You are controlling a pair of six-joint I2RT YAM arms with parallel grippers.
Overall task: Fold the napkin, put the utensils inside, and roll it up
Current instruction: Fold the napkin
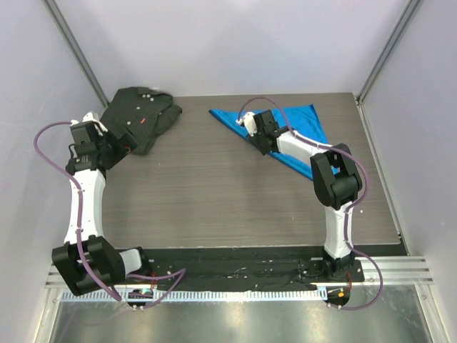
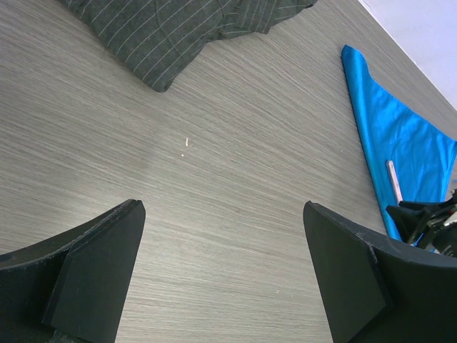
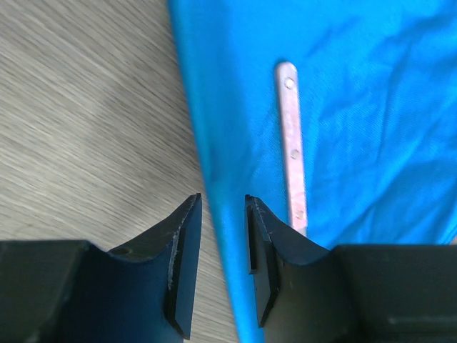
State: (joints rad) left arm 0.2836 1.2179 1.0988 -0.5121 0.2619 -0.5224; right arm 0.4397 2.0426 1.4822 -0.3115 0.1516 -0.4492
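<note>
**Right wrist view: parted jaws straddle the napkin's edge**

We see the right gripper (image 3: pixel 223 204) with its jaws a narrow way apart and clamping nothing. They sit just above the folded left edge of the blue napkin (image 3: pixel 371 107), and bare wood shows between the left pad and the cloth. Just right of that edge, the knife (image 3: pixel 293 143) lies on the napkin with its pale pink riveted handle pointing away. Its blade end is hidden behind the right finger. The napkin lies folded into a triangle at the far right of the table (image 2: pixel 235 128). The left gripper (image 2: pixel 221 207) hangs wide open and empty above bare wood, near the crumpled dark pinstriped shirt (image 2: pixel 171 28) at the far left.
</note>
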